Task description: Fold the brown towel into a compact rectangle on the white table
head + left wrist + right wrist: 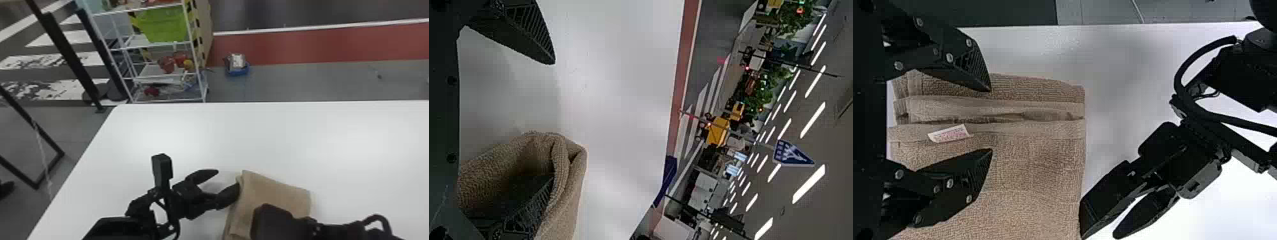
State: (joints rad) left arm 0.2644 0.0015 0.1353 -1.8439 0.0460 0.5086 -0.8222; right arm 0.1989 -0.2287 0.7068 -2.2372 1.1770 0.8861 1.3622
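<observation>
The brown towel (pixel 274 194) lies folded in layers on the white table (pixel 204 134), near its front edge. At the towel's left edge is my left gripper (pixel 225 183), fingers spread, one fingertip against the fabric. In the left wrist view the towel (pixel 566 185) wraps around one finger of the left gripper (pixel 536 122), the other finger standing apart from it. My right arm's gripper (pixel 271 220) covers part of the towel from the right. In the right wrist view the right gripper (pixel 990 120) is open above the towel (pixel 1038 165), whose stacked edges and white tag show between its fingers.
Beyond the table's far edge stands a white wire shelf (pixel 166 73) with a green bin (pixel 166 24). A small blue item (pixel 237 67) sits on the floor behind the table. Dark metal posts (pixel 63 54) rise at the left.
</observation>
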